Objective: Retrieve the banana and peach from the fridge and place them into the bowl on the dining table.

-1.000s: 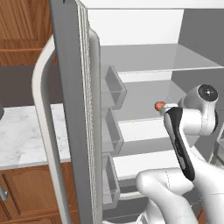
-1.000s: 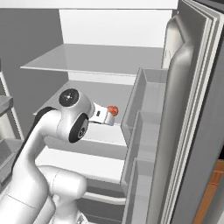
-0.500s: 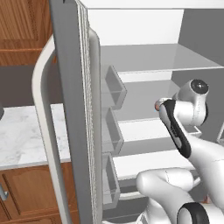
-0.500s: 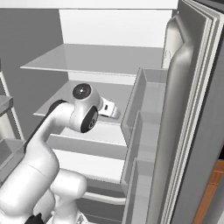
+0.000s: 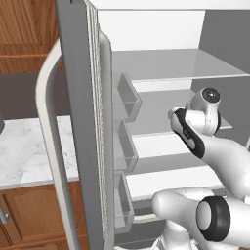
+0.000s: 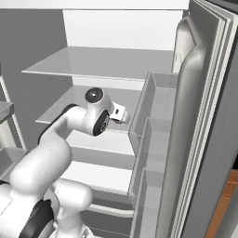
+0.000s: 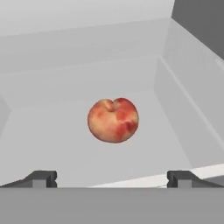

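The fridge (image 5: pixel 83 122) stands with both doors swung wide, and the arm reaches into its middle shelf (image 6: pixel 93 100). The tool (image 7: pixel 112 179) has its fingers fully apart and grips nothing. The peach (image 7: pixel 113 120) rests on the shelf directly ahead of the tool, centred between the fingertips (image 7: pixel 40 178) but clear of both. Judged progress: middle stage. The peach is not yet grasped; it has not been carried to the bowl.
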